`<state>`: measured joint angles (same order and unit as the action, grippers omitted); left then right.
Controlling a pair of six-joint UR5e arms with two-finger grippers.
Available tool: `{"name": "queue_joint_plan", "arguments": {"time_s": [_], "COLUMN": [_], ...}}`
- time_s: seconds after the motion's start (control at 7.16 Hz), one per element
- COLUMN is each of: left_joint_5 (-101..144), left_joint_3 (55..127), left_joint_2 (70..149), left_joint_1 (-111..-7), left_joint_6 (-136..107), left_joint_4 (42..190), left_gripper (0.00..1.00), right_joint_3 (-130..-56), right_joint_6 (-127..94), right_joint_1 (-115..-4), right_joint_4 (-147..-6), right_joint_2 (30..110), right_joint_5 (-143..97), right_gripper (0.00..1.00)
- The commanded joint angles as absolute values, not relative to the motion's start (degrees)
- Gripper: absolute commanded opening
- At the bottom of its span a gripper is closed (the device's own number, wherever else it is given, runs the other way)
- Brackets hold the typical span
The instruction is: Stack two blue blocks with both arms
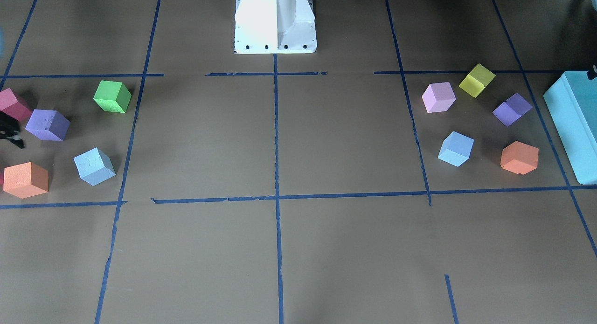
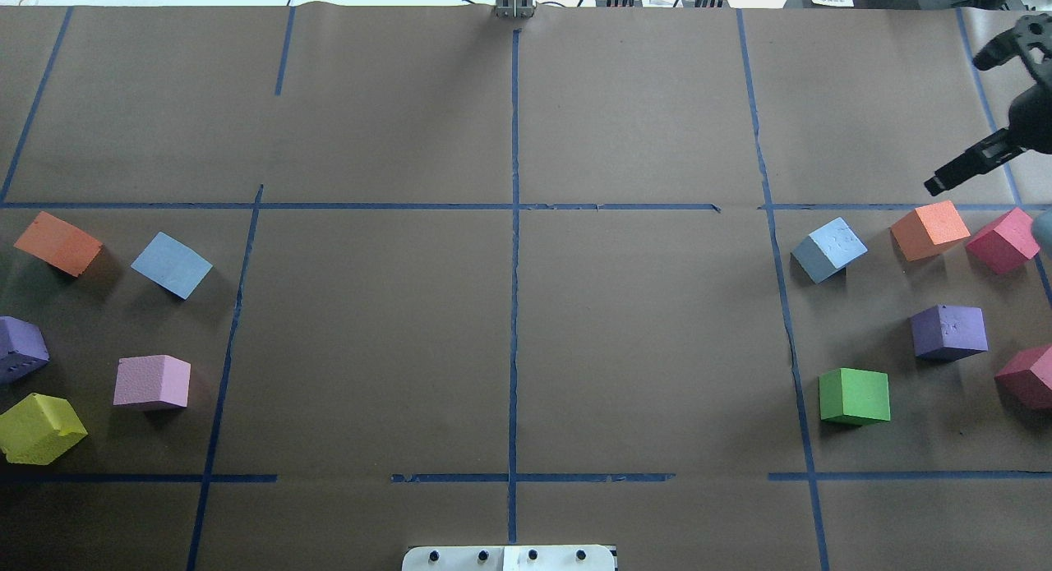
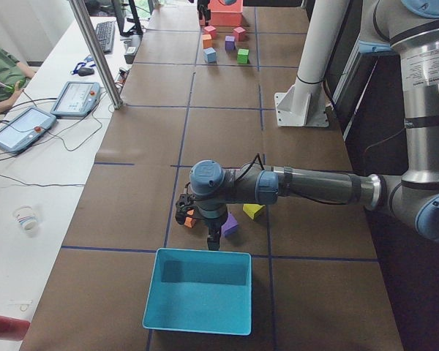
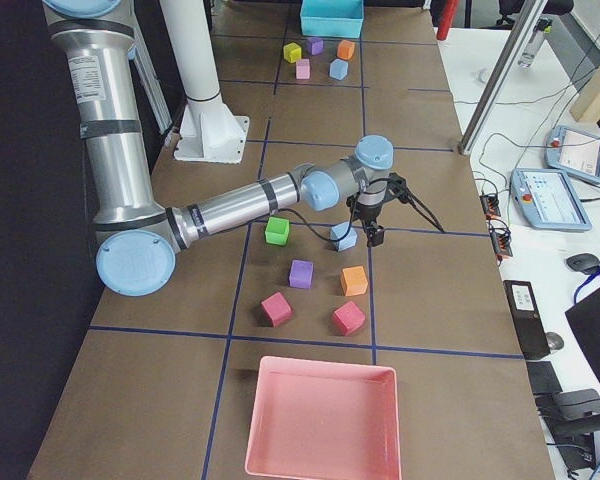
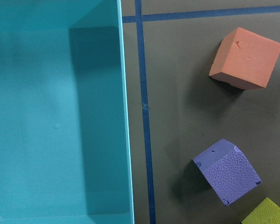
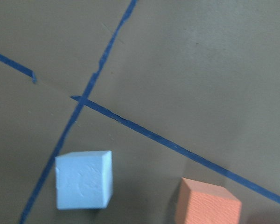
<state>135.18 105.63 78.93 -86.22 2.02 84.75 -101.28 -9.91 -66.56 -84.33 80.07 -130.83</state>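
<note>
One pale blue block (image 2: 171,264) lies on the robot's left side among coloured cubes; it also shows in the front view (image 1: 455,148). The other blue block (image 2: 828,249) lies on the right side and shows in the right wrist view (image 6: 84,179). My right gripper (image 2: 956,123) hovers above the table beyond that block and the orange cube (image 2: 929,230); its fingers look spread and empty. My left gripper (image 3: 199,228) hangs over the cubes beside the teal box (image 3: 197,291); I cannot tell whether it is open or shut.
Purple (image 2: 948,331), green (image 2: 855,396) and two red cubes (image 2: 1003,241) lie on the right. Orange (image 2: 57,242), purple (image 2: 20,349), pink (image 2: 152,382) and yellow (image 2: 41,427) cubes lie on the left. A pink tray (image 4: 320,420) stands at the right end.
</note>
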Motion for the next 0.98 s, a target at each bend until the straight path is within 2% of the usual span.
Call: {"name": "queue_joint_plan", "arguments": {"time_s": [0.0,0.84], "left_joint_5": [135.2,135.2], "left_joint_3": [105.6,105.6], "left_joint_2": [78.9,78.9], "left_joint_1": [-86.2,-86.2], "left_joint_6": [2.0,2.0], "left_joint_4": [84.8,84.7], "left_gripper": [1.0,1.0], "right_joint_3": [-100.9,-94.6], "right_joint_6": [-20.4,-20.1], "right_joint_1": [-59.1,-51.9], "right_joint_4": [-84.2,-84.0], "right_joint_2": [77.1,77.3], "right_joint_5": [-128.3,-121.6], "right_gripper": [1.0,1.0]}}
